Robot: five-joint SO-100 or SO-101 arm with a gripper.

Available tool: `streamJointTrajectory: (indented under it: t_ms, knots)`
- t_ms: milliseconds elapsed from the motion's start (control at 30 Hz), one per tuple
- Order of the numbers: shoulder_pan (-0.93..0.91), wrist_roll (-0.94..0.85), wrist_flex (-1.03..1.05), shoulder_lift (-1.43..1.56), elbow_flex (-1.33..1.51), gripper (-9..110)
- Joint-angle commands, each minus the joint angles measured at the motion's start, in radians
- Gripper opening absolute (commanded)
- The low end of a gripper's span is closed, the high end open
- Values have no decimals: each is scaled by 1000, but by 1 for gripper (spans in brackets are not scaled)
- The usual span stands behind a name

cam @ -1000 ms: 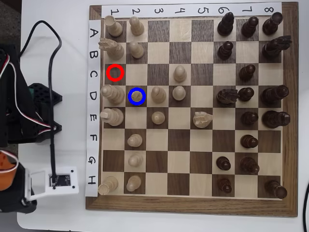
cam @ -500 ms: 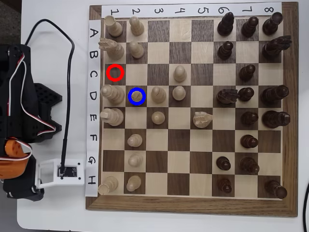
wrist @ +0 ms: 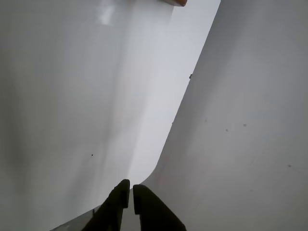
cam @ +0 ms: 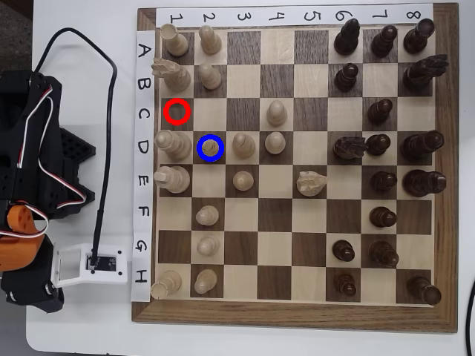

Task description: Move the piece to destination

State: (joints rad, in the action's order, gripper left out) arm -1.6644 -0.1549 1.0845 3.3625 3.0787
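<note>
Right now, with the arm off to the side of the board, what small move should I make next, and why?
Probably none beyond parking the arm. In the overhead view the piece stands inside the blue-ringed destination square, and the red-ringed square is bare. The wrist view shows the hand closed and empty, with no chess squares beneath it.
</note>
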Motion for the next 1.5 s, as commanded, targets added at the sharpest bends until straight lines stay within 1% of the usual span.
streamJointTrajectory:
  t_ms: [0,633,800,833,867,900,933,967,1000,1067,1133,1467]
  knots:
    - [-15,8,3,63,46,0]
    - [14,-18,0,63,48,0]
    - [57,-66,3,63,49,0]
    - [72,-106,-5,63,52,0]
    - [92,-186,-28,63,64,0]
    - [115,-339,-64,63,92,0]
    - [138,-611,-110,63,140,0]
    - [169,-775,-34,25,137,1]
    - [198,-943,112,35,138,1]
    - [227,-982,138,31,137,0]
    - [230,-959,147,61,138,1]
    - [224,-963,149,61,138,1]
